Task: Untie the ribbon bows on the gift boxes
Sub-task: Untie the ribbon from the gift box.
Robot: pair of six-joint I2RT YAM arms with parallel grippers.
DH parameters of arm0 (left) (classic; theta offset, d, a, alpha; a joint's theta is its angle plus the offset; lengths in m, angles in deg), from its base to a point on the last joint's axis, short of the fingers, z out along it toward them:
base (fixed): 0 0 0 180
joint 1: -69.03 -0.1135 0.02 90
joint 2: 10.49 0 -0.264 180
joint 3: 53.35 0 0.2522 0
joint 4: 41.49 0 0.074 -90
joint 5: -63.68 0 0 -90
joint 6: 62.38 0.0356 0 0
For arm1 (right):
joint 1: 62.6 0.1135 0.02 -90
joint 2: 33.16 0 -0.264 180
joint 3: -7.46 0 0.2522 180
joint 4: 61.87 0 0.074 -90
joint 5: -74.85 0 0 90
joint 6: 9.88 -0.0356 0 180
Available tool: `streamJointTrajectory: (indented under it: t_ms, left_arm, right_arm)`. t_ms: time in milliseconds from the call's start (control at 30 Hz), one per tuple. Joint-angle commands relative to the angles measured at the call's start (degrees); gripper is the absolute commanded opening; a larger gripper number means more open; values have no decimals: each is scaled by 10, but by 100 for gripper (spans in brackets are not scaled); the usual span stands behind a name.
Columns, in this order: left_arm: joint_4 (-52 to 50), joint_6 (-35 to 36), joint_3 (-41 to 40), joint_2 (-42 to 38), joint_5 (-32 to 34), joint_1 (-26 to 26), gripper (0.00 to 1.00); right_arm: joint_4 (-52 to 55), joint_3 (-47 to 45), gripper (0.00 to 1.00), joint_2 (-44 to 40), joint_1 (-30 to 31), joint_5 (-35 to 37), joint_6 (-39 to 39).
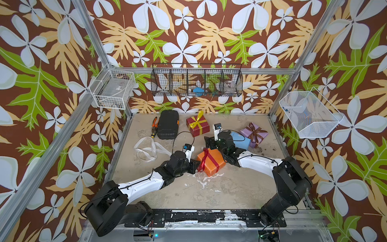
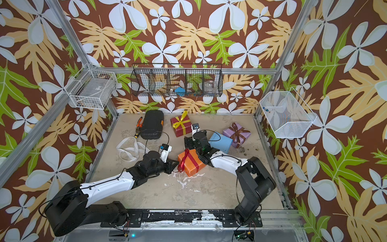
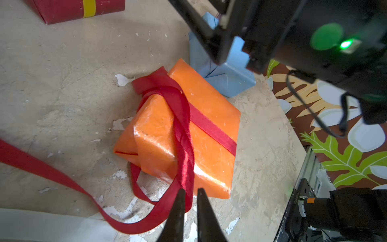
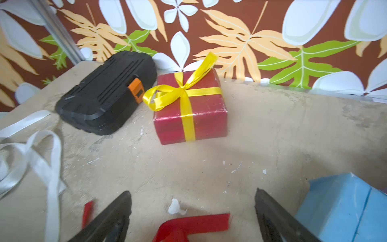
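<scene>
In both top views the right arm (image 1: 230,144) hides much of the light blue box (image 1: 240,140). The black wire basket (image 1: 196,80) holds items too small to identify. The left wrist view cuts off the dark red box (image 3: 77,9).

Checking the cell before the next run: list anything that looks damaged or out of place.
The table surface is chipped, with white flakes near the orange box. A white ribbon lies loose beside the black tool case.

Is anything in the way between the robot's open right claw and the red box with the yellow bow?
Nothing visible is. In the right wrist view, only bare table lies between the open right gripper and the dark red box with its yellow bow. The black case sits beside the box, not in between.
</scene>
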Motion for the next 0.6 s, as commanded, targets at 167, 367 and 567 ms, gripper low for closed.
streamJointTrajectory:
  t_ms: [167,367,567]
  left_arm:
    - [73,9,-10,30,-31,-5,81]
    - [130,7,20,115,-88,-4,82]
    - [97,17,72,177,-12,-5,54]
  right_arm:
    - [120,-56,70,-105,0,-206,-73]
    - [123,-121,61,-173,0,-234,-107]
    - [129,-141,60,-204,0,-223,-109]
